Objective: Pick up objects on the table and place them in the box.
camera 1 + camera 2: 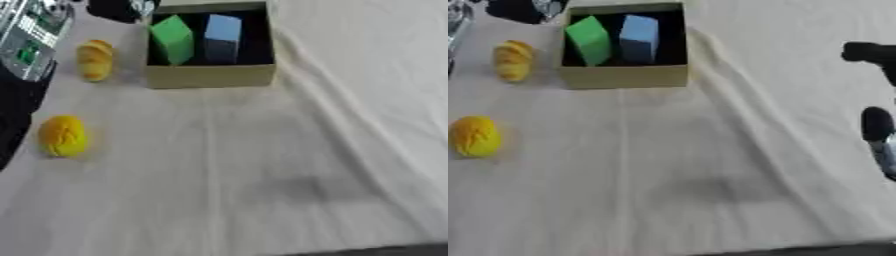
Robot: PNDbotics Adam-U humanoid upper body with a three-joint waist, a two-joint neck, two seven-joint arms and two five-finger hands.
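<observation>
Standing open at the far middle of the worktop (262,165), the box (210,75) is a tan cardboard one with a dark inside. In it are two blocks side by side: a green block (172,39) on the left, tilted, and a light blue block (222,37) on the right, upright or nearly so. The two stand close together but do not touch.

Outside the box, to its left and just beside its left wall, lies a yellow-orange ridged object (94,60), longer than wide, on the cloth. Nearer the camera and further left lies a round yellow object (63,136), well apart from the box and from the ridged one.

The worktop is covered by a pale cloth (737,100) with long folds running from the box's right corner down toward the near right edge.

At the right edge of the right eye view, dark parts of the right hand (878,125) show above the cloth, away from every object; it has hold of nothing, and how far its fingers are spread cannot be told. At the left edge of the left eye view a black and silver part of the left arm (31,35) comes in; its hand shows in part at the top edge, near the box's left corner.
</observation>
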